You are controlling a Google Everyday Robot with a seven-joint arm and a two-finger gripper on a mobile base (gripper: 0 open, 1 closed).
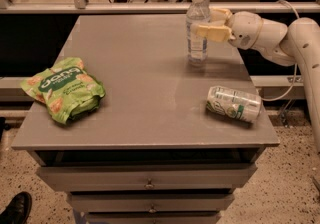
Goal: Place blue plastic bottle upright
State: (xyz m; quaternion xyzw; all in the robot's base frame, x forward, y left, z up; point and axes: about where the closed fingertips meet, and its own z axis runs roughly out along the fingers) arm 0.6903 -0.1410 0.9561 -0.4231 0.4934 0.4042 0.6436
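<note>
On the grey tabletop (140, 93), near its far right edge, the bottle (197, 45) stands upright, the gripper (206, 23) clasping it between its fingers (214, 32).

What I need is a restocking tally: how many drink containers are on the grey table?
2. The clear plastic bottle with white cap is upright at far right, held by the gripper; the silver-and-green metal can lies sideways near the front right. None appears hidden.
</note>
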